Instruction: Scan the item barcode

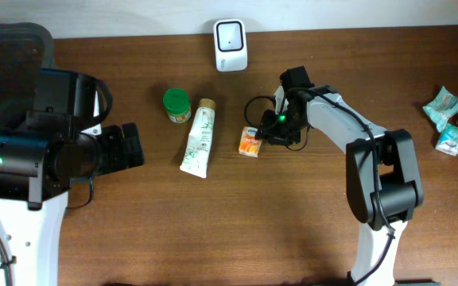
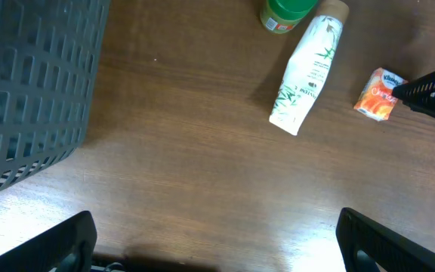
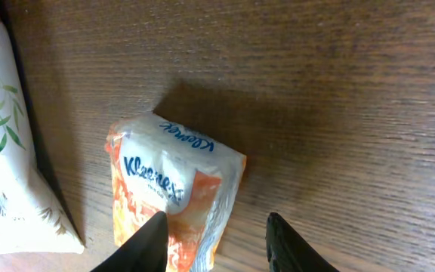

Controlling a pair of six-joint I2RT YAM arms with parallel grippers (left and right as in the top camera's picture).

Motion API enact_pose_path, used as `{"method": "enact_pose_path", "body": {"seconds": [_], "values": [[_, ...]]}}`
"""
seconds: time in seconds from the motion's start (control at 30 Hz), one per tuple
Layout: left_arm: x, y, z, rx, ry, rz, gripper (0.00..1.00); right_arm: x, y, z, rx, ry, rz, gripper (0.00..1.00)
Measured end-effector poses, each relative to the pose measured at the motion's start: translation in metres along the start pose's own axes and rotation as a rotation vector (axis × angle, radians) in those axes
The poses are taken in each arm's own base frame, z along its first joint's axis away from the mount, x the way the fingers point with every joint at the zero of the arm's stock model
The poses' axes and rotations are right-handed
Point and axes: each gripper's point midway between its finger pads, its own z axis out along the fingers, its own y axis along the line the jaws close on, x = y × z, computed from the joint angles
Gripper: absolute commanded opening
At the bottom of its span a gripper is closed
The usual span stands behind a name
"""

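The overhead camera is looking straight down on the whole table (image 1: pixel 293 230). The left wrist camera is looking down from high at 9 o'clock. The right wrist camera is looking down on the pack (image 3: pixel 172 189), very near. All three are sharing pack and tube (image 2: pixel 306 72).

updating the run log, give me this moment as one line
left fingers open | one right finger over kleenex tissue pack, grip unclear | pack on table, apart from scanner

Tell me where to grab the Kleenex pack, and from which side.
I would take the Kleenex pack across its narrower width, near the end facing the right pincer, coming down from above. It lies flat and soft on the table, so only its side edges offer a pinch; the white tube lies close on one side.
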Motion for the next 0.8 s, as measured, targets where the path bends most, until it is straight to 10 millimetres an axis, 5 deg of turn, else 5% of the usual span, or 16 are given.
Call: {"method": "enact_pose_path", "body": {"seconds": [0.8], "values": [[0.000,0.000,0.000,0.000,0.000,0.000,0.99,0.008,0.009,0.006,-0.013,0.020,-0.002,0.32]]}}
